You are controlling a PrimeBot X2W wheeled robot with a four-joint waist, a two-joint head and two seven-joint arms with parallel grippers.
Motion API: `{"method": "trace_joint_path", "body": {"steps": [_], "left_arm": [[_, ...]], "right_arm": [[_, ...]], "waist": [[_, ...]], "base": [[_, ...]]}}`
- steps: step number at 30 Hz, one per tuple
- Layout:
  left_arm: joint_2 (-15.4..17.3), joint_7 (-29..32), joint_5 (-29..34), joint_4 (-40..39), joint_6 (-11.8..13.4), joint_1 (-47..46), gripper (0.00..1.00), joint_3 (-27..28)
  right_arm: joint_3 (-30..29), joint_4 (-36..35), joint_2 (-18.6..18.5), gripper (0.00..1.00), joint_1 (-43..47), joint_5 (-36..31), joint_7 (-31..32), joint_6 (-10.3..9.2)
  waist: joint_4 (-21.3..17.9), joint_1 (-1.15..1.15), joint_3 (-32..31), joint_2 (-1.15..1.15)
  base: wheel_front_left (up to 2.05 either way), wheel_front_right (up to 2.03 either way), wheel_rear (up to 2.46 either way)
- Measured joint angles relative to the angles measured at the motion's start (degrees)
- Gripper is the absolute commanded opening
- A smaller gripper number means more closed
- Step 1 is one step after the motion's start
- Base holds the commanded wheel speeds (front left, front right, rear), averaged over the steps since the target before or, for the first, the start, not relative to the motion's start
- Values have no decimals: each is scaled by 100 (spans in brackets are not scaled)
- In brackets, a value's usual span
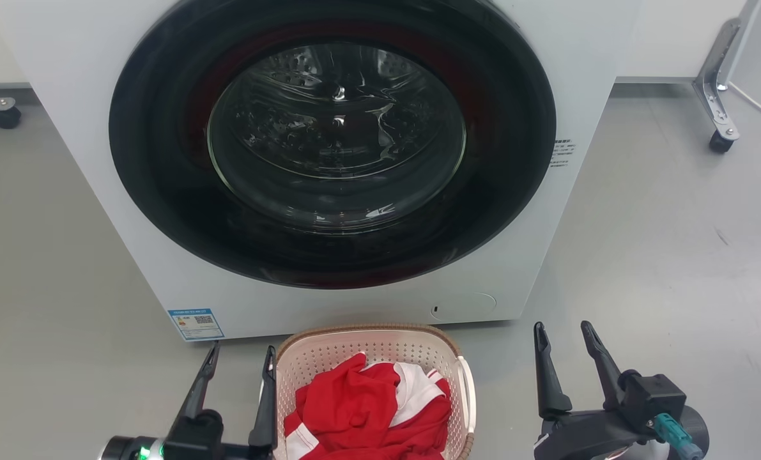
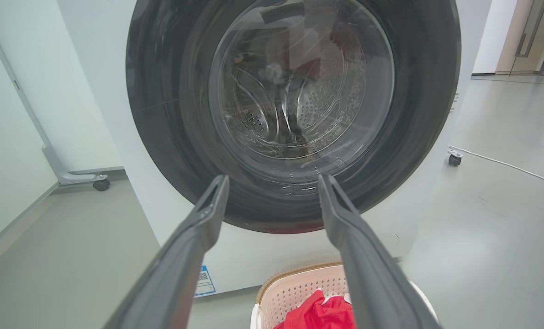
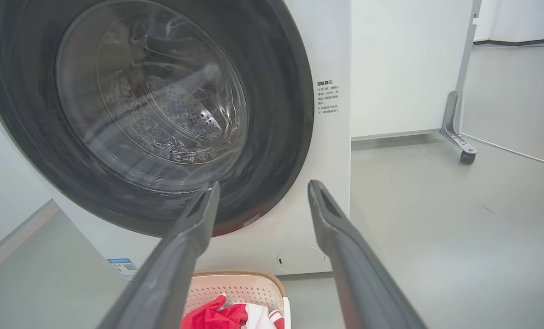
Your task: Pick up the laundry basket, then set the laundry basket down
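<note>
So, basket [image 1: 354,355]: stood on the floor [image 1: 661,255], just in front of the washer's [image 1: 61,128] bottom front edge, below the door [image 1: 163,160].
Contents: a red and white garment [image 1: 354,402] lay bunched inside, rising near the brown rim.
Handle [image 1: 467,386]: white, on the basket's right side.
Left claw [image 1: 242,350]: open and empty, fingers pointing toward the washer. Its right finger lay just beside the basket's left wall; whether it touched could not be told.
Right claw [image 1: 561,327]: open and empty, over bare floor to the basket's right, apart from it.
Door: round, dark-ringed glass, closed, with the steel drum [image 1: 329,108] visible through it.
Left wrist view: spread fingers framed the door's lower part, and the basket sat at the bottom edge, partly behind the right finger.
Sticker [image 1: 195,324]: blue-edged, at the washer's lower left front corner.
Caster [image 1: 720,142]: on a metal foot, toward the floor's far right.
</note>
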Motion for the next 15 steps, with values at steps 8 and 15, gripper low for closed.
{"method": "trace_joint_path", "body": {"steps": [8,15], "left_arm": [[-1,-99,380,-66,54,73,100,-31],[-16,-99,379,-88,54,81,100,60]], "right_arm": [[14,-57,-8,100,-1,-355,-93,-65],[-71,-71,-8,100,2,-355,-93,-66]], "waist": [[-2,0,13,0],[-1,0,25,0]], "base": [[0,0,0],[0,0,0]]}}
